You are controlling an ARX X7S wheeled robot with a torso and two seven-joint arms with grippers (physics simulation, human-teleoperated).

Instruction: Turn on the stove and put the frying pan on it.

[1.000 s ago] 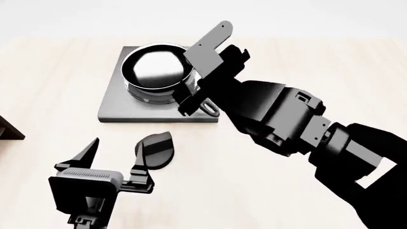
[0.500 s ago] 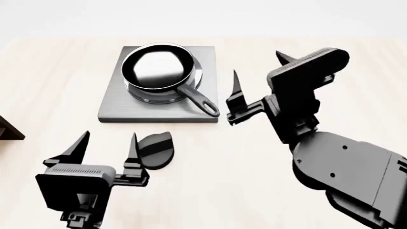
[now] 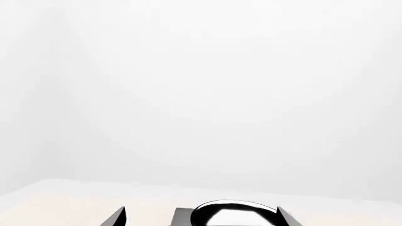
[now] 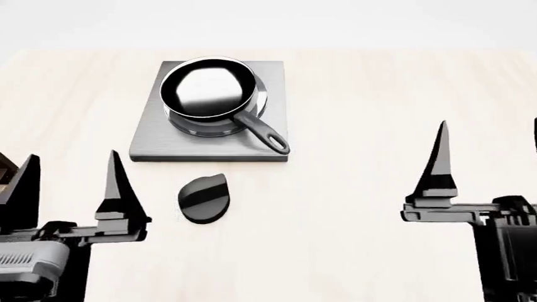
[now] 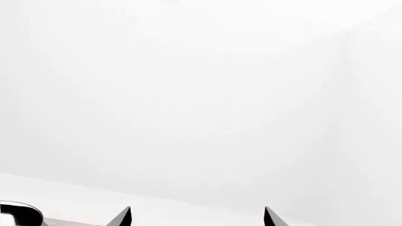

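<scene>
The frying pan (image 4: 208,89) sits on the burner of the grey stove (image 4: 153,142), its black handle (image 4: 265,133) pointing toward the front right. In front of the plate lies the black teardrop knob (image 4: 204,198). My left gripper (image 4: 71,162) stands open and empty at the lower left, left of the knob and apart from it. My right gripper (image 4: 488,129) is open and empty at the lower right, far from the pan. The left wrist view catches the pan (image 3: 236,213) and a plate corner (image 3: 182,218) low between the left gripper (image 3: 199,217) fingertips. The right gripper (image 5: 197,217) frames only table; the pan's rim (image 5: 18,213) shows at the edge.
A dark brown shelf corner (image 4: 7,168) shows at the left edge, just behind my left gripper. The light wooden table (image 4: 361,94) spreads to the right of the stove. A plain white wall fills both wrist views.
My right arm has pulled away from the pan's handle and swung down to the lower right. The left gripper has slid left. The pan stays on the burner.
</scene>
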